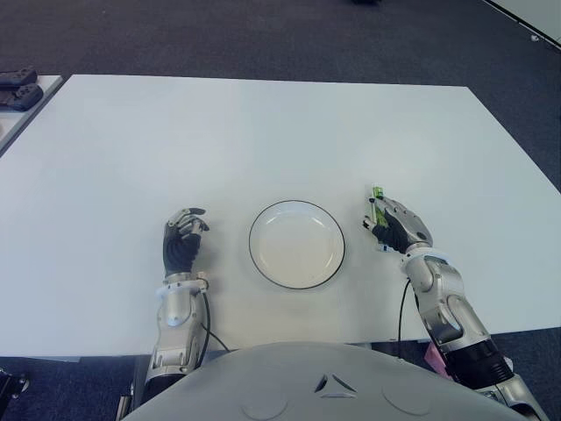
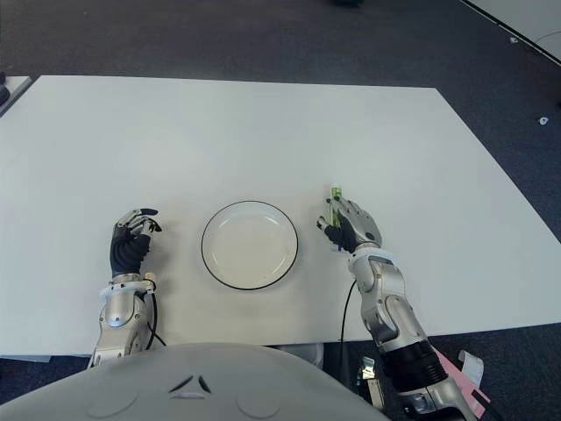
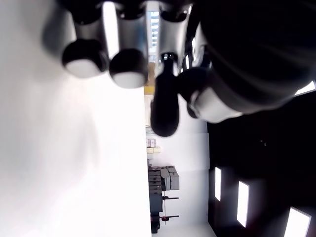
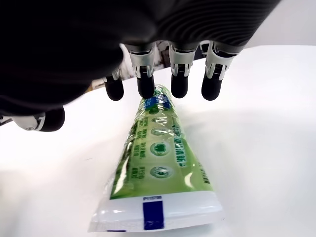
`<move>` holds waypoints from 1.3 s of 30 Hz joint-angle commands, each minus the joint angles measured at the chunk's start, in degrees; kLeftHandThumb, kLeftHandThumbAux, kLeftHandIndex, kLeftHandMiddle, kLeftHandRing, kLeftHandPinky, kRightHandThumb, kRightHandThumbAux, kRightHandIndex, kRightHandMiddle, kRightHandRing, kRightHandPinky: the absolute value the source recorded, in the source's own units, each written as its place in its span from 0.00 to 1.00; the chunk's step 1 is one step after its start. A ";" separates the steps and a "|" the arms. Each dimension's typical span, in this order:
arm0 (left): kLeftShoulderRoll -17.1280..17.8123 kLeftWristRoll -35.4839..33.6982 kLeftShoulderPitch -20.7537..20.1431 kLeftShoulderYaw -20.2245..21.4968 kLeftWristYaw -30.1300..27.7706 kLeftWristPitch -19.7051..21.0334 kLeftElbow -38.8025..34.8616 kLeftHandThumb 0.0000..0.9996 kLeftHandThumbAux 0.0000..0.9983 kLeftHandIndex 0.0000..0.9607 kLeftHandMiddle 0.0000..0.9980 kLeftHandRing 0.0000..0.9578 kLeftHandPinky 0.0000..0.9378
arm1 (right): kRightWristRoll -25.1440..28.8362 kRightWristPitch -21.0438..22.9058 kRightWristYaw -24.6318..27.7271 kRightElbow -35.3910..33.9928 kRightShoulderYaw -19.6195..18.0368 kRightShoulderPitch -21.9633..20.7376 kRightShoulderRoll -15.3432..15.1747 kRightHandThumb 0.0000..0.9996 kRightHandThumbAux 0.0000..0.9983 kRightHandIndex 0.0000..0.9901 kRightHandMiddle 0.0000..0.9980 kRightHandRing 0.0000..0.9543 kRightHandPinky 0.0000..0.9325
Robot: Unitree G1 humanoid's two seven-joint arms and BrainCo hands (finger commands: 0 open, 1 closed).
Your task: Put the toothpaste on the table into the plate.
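A green toothpaste tube (image 4: 158, 163) with a white crimped end lies flat on the white table (image 1: 263, 132), just right of the white black-rimmed plate (image 1: 296, 203). My right hand (image 1: 396, 230) is over the tube, covering most of it; the green far end (image 1: 378, 194) and the white near end stick out in the eye views. In the right wrist view its fingers (image 4: 179, 84) arch above the tube's far end, spread, with the thumb off to one side, not clamped on it. The plate holds nothing. My left hand (image 1: 182, 244) shows left of the plate, fingers loosely bent, holding nothing.
The table's far half is bare white surface. Dark carpet surrounds the table. A second table corner with dark objects (image 1: 17, 88) shows at the far left. The near table edge runs just behind both wrists.
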 commanded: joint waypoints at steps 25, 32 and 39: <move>-0.51 0.47 1.18 0.11 0.72 1.67 1.43 0.70 0.72 0.46 0.88 0.92 0.93 | -4.13 9.55 -1.71 4.12 1.03 -2.64 7.34 0.60 0.20 0.00 0.00 0.00 0.00; -0.64 0.68 1.23 0.19 1.12 2.12 1.20 0.70 0.72 0.46 0.89 0.93 0.94 | -4.01 9.27 -2.33 5.21 1.15 -3.37 7.37 0.60 0.21 0.00 0.00 0.00 0.00; -0.60 0.90 1.18 0.22 1.34 2.57 1.15 0.70 0.72 0.46 0.89 0.93 0.94 | -1.73 6.42 -6.88 13.52 1.39 -5.76 9.41 0.62 0.23 0.00 0.00 0.00 0.00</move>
